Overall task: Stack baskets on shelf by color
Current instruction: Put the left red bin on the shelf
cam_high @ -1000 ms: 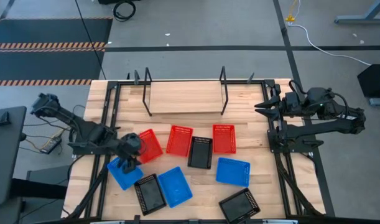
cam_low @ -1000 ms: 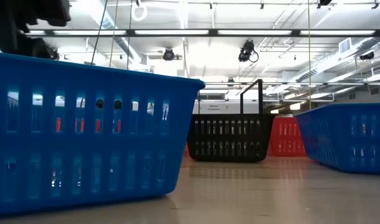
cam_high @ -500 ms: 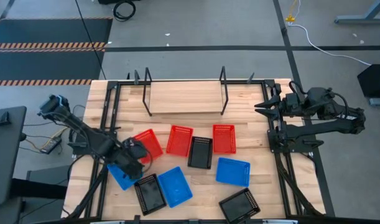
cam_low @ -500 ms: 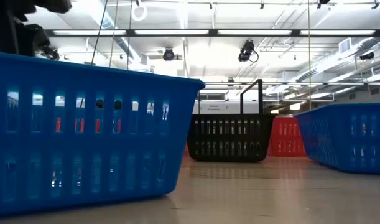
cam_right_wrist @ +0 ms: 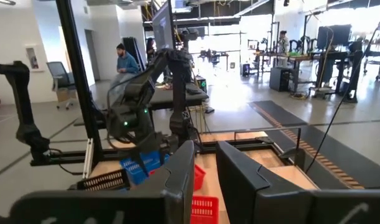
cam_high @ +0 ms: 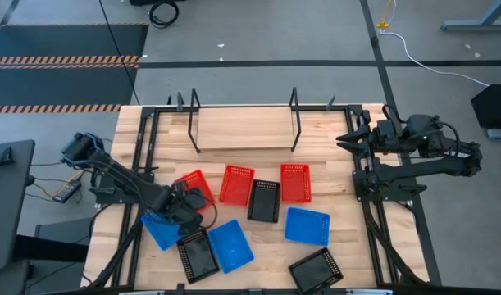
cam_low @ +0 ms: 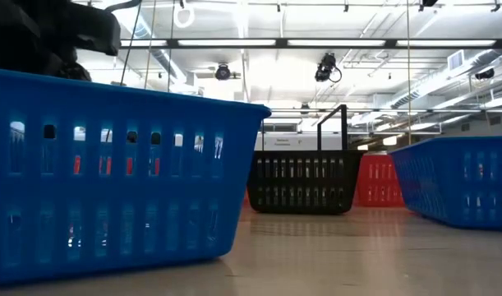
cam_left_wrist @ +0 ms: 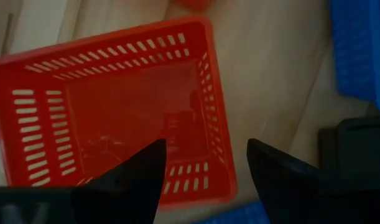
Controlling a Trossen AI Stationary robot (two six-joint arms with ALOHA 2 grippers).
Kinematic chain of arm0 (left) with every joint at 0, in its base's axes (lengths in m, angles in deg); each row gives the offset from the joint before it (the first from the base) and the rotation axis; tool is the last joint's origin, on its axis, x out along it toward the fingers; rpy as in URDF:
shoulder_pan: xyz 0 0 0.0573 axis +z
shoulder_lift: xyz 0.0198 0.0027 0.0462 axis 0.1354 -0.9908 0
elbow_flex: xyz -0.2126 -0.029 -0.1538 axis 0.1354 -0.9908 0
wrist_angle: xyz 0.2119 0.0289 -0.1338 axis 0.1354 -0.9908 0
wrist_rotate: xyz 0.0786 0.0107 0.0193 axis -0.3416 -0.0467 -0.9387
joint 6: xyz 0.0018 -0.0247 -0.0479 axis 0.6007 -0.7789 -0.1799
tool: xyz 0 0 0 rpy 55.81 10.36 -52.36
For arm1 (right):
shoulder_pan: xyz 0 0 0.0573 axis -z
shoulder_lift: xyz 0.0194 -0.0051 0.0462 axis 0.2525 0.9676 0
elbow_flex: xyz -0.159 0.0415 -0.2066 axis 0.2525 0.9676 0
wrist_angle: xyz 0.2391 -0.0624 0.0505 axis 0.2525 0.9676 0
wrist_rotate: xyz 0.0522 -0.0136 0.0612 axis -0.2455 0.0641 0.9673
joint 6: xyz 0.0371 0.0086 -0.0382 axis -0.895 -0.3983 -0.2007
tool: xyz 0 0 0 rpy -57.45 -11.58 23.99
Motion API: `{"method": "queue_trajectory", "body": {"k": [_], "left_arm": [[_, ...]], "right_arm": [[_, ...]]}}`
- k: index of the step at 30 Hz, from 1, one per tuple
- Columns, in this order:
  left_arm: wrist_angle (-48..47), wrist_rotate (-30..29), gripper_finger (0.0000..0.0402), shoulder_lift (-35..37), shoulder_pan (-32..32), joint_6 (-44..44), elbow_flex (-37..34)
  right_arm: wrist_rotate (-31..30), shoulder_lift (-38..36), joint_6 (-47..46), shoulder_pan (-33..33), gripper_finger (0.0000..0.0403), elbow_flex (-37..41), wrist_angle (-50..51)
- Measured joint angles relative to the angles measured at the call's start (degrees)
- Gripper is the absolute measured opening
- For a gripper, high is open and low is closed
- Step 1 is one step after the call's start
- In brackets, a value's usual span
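Three red baskets (cam_high: 236,184) lie in a row in front of the shelf (cam_high: 243,129). Three blue baskets (cam_high: 307,226) and three black ones (cam_high: 265,201) are scattered nearer. My left gripper (cam_high: 187,202) is open at the near edge of the leftmost red basket (cam_high: 194,187). In the left wrist view, this gripper (cam_left_wrist: 205,155) has one finger over the red basket's (cam_left_wrist: 115,106) inside and the other finger outside its wall, apart from it. My right gripper (cam_high: 346,139) waits nearly shut at the table's right side, level with the shelf.
A blue basket (cam_high: 160,231) and a black one (cam_high: 198,254) lie close to my left gripper on its near side. Black arm frames run along both table sides. In the low view a blue basket (cam_low: 111,173) fills the left foreground. A person shows in the room (cam_right_wrist: 124,62).
My left gripper has come down and shifted a little toward the table's right, from above the left blue basket to the near edge of the leftmost red basket, and the arm has stretched out lower. The baskets have stayed in place.
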Motion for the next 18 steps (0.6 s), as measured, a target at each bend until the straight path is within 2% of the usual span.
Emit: {"method": "queue_trajectory", "body": {"k": [5, 10, 18], "left_arm": [[1.9, 0.2, 0.0231, -1.5, 0.0, 0.1, 0.0], [1.7, 0.4, 0.0231, -2.2, 0.0, -0.3, 0.0], [2.0, 0.4, 0.0231, -2.2, 0.0, -1.3, 0.0]], "right_arm": [[0.0, 0.0, -0.2, 0.0, 0.0075, 0.0, -0.7], [-0.1, 0.0, 2.1, 0.0, 0.0075, 0.0, -7.1], [-0.8, 0.0, 0.4, 0.0, 0.0075, 0.0, -16.3]]}}
